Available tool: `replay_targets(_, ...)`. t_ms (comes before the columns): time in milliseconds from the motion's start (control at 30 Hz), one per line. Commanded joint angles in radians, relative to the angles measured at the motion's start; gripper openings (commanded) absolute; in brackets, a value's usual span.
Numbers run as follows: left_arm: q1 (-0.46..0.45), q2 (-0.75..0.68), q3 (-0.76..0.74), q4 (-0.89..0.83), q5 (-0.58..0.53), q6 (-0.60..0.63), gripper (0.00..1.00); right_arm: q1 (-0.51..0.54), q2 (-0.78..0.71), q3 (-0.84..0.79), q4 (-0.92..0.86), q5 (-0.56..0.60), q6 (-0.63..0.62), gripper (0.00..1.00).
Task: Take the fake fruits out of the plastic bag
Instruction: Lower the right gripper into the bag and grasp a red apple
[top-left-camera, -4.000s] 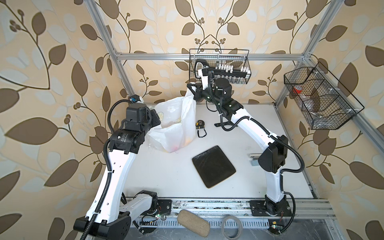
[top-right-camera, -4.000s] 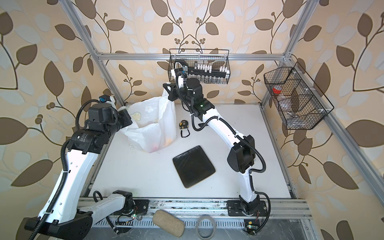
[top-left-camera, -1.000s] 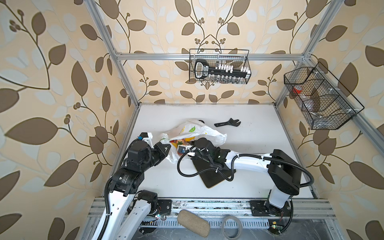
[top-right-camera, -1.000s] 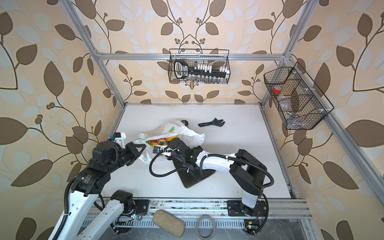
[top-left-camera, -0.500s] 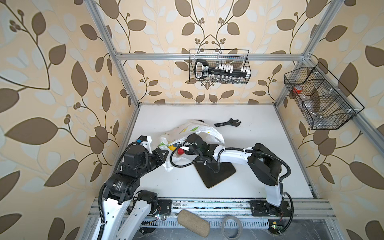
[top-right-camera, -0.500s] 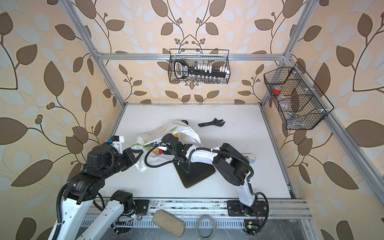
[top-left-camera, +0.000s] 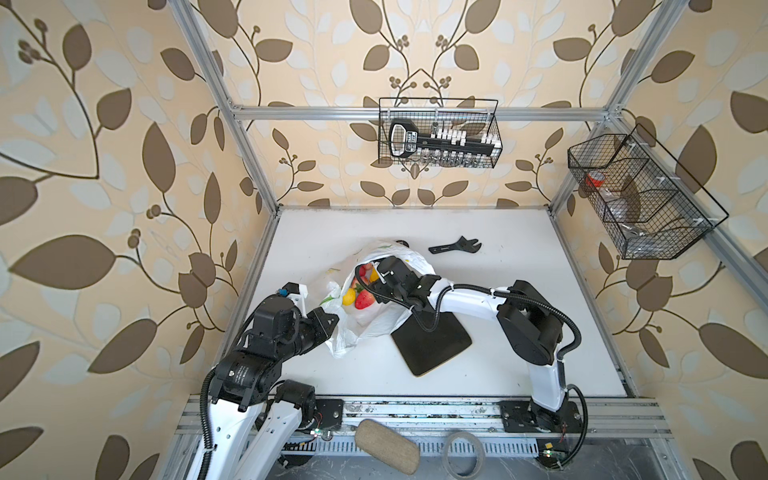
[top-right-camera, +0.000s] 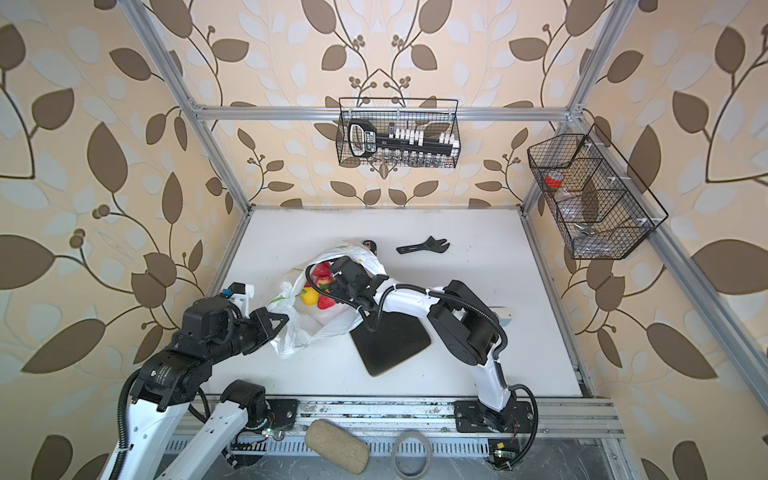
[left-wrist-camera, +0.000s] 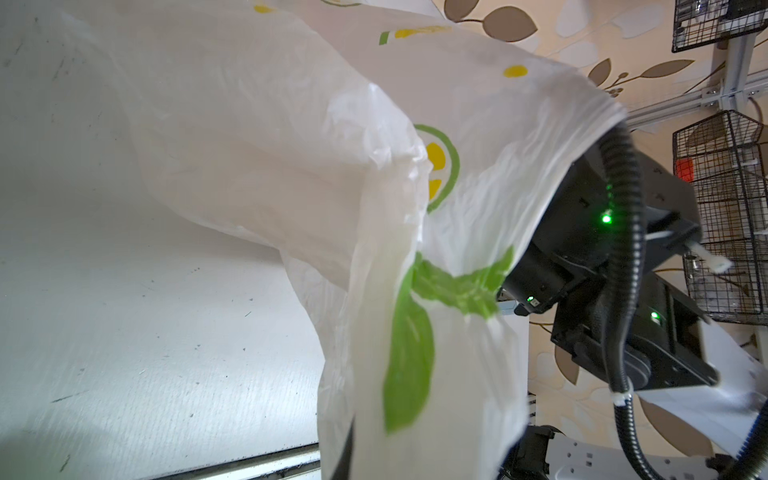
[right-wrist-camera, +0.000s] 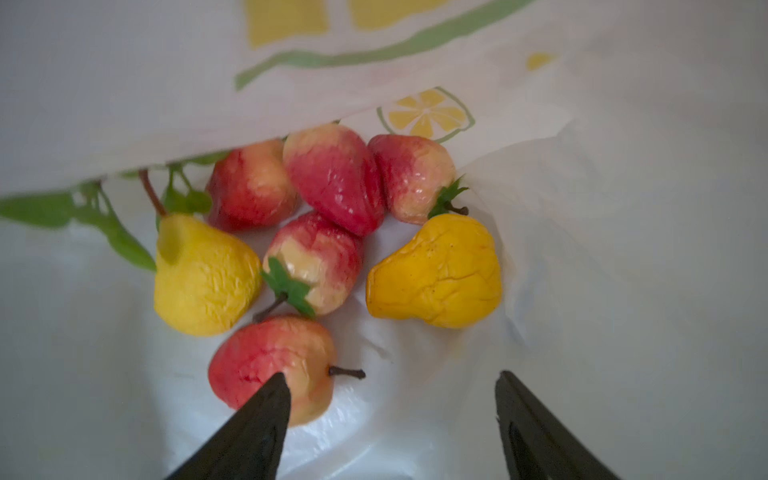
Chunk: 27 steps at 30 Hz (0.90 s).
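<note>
On the white worktop, the thin, crinkly white plastic bag with green and yellow prints lay left of centre in both top views. Its lower right edge met a corner of the flat black tray. The left arm's jaws were shut on the bag's lower left rim, holding the mouth up. If that film slipped, the mouth would likely sag over the right arm. The right arm's jaws stood wide open and empty inside the mouth. The glossy fake fruits all sat clustered in the bag. One jaw tip overlapped the red apple-like fruit, so closing there might pinch film or roll the smooth fruit aside.
</note>
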Motion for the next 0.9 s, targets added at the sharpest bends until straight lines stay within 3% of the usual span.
replay_targets(0,-0.006,-0.006,-0.014,-0.009,0.035,0.015,0.00,-0.008,0.048,0.061,-0.021,0.051,0.274,0.80)
replay_targets(100,-0.007,-0.003,-0.017,-0.014,0.041,0.015,0.00,-0.005,0.077,0.092,-0.010,-0.016,0.342,0.80)
replay_targets(400,-0.006,-0.006,-0.028,-0.015,0.025,0.002,0.00,0.030,0.117,0.108,-0.031,-0.159,0.303,0.80)
replay_targets(867,-0.006,0.003,-0.033,0.007,0.012,-0.021,0.00,0.051,0.238,0.195,-0.119,-0.150,0.285,0.80)
